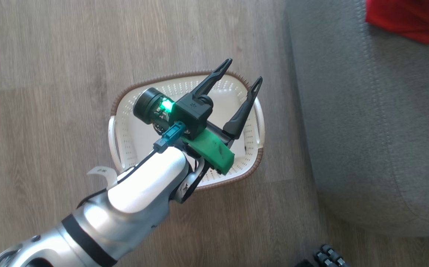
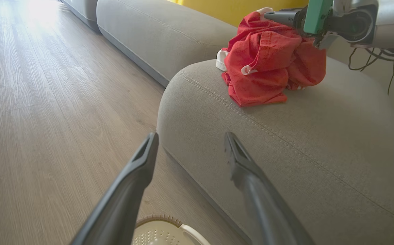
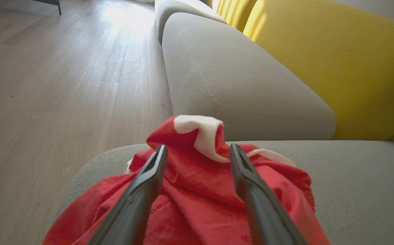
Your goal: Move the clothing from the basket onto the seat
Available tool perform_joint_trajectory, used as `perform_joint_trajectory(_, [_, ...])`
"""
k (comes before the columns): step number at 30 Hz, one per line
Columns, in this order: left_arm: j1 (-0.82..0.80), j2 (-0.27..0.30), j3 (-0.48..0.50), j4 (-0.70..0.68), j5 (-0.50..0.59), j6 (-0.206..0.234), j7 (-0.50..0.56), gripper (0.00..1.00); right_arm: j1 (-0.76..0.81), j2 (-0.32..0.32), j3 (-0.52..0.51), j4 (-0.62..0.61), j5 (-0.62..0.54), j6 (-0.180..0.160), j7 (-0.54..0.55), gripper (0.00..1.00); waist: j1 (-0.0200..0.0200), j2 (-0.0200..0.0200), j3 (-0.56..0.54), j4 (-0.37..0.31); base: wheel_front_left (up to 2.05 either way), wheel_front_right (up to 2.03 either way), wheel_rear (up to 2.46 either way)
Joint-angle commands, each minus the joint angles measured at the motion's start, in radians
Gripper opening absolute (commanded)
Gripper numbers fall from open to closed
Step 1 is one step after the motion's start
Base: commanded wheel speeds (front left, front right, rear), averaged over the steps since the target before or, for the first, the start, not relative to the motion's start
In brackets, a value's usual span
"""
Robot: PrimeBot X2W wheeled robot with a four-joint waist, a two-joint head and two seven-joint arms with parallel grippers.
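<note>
Wooden floor (image 1: 51,74); grey seat (image 1: 366,111) bears clothing (image 3: 197,197) (yellow backrest (image 3: 336,61) behind); left gripper (image 1: 244,70), right gripper (image 3: 198,147) spread.

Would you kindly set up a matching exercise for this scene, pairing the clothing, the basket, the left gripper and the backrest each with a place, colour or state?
1. clothing
2. basket
3. left gripper
4. backrest

a. yellow
b. on the floor
c. on the seat
d. open, over the basket

Pairs: 1-c, 2-b, 3-d, 4-a
</note>
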Motion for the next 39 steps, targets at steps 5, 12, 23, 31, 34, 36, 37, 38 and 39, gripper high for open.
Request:
perform_joint_trajectory(5, [0.011,0.032,0.038,-0.018,-0.018,0.003,-0.020,1.00,0.048,0.015,0.093,-0.078,0.050,0.000,-0.013,1.00,-0.0001,0.0000,-0.078,-0.032,0.00,0.00,0.00])
perform_joint_trajectory(12, [0.074,0.049,0.083,-0.008,-0.064,0.016,-0.047,1.00,0.130,0.015,0.231,-0.180,0.155,0.000,-0.013,1.00,-0.0001,0.0000,-0.192,-0.045,0.00,0.00,0.00])
perform_joint_trajectory(23, [0.240,0.121,0.218,-0.020,-0.134,0.069,-0.071,1.00,0.292,0.023,0.433,-0.319,0.344,0.000,-0.013,1.00,-0.0001,0.0000,-0.381,-0.002,0.00,0.00,0.00])
perform_joint_trajectory(31, [0.399,0.184,0.342,-0.064,-0.152,0.115,-0.073,1.00,0.440,0.026,0.477,-0.411,0.429,0.000,-0.013,1.00,-0.0001,0.0000,-0.460,0.053,0.00,0.00,0.00])
perform_joint_trajectory(34, [0.496,0.207,0.405,-0.092,-0.148,0.130,-0.074,1.00,0.551,0.051,0.440,-0.486,0.456,0.000,-0.013,1.00,-0.0001,0.0000,-0.492,0.082,0.00,0.00,0.00])
perform_joint_trajectory(36, [0.545,0.218,0.438,-0.107,-0.144,0.138,-0.074,1.00,0.609,0.068,0.414,-0.534,0.442,0.000,-0.013,1.00,-0.0001,0.0000,-0.506,0.090,0.00,0.00,0.00])
perform_joint_trajectory(37, [0.568,0.222,0.453,-0.114,-0.141,0.141,-0.074,1.00,0.639,0.083,0.401,-0.560,0.436,0.000,-0.013,1.00,-0.0001,0.0000,-0.512,0.094,0.00,0.00,0.00])
perform_joint_trajectory(38, [0.591,0.226,0.466,-0.121,-0.139,0.142,-0.074,1.00,0.672,0.101,0.388,-0.584,0.434,0.000,-0.013,1.00,-0.0001,0.0000,-0.518,0.099,0.00,0.00,0.00])
perform_joint_trajectory(39, [0.612,0.229,0.478,-0.127,-0.136,0.143,-0.074,1.00,0.705,0.120,0.376,-0.608,0.434,0.000,-0.012,1.00,-0.0001,0.0000,-0.524,0.103,0.00,0.00,0.00])
